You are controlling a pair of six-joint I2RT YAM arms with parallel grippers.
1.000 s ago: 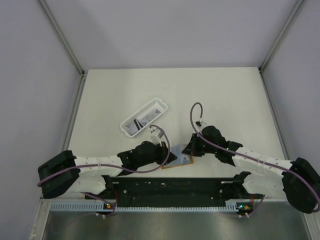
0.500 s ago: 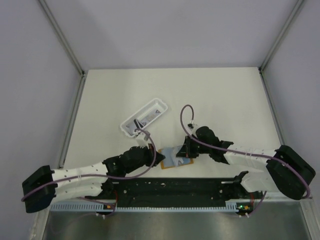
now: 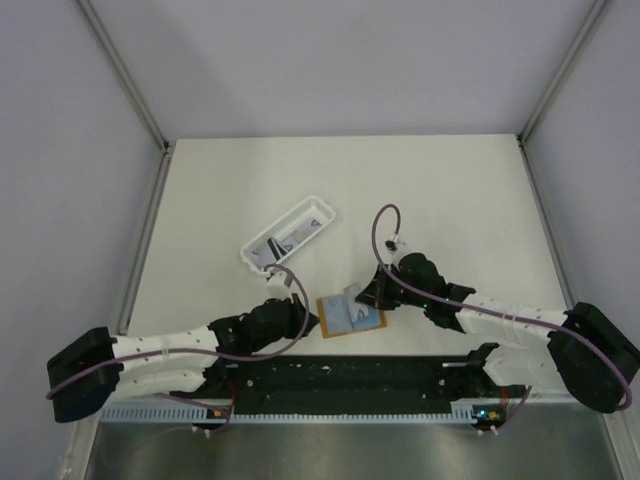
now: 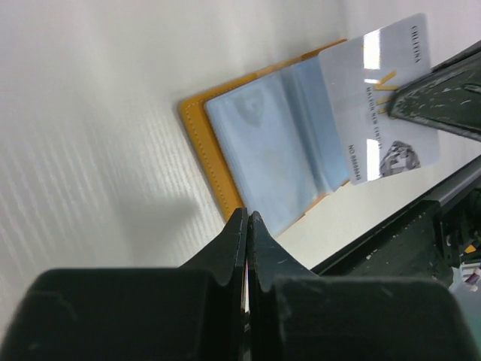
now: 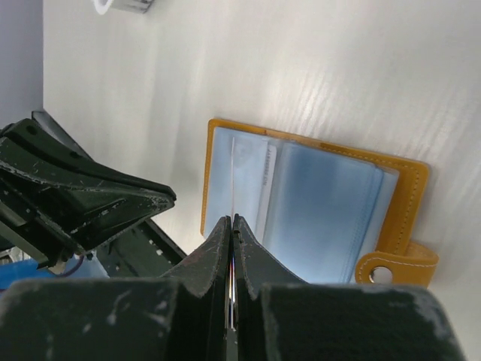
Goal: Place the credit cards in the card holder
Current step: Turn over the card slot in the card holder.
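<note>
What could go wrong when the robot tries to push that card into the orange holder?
The card pinched in the right gripper could miss the clear sleeve and skid over the top. The card holder looks loose, with only the left gripper shut at its edge, so a push may shove it away.

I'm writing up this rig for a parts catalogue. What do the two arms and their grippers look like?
The left arm and right arm both have white tubular links between bulky black joint housings, and each carries a looping purple cable. The left gripper and right gripper have matte black fingers tapering to thin tips. The right one's are scuffed with pale specks.
</note>
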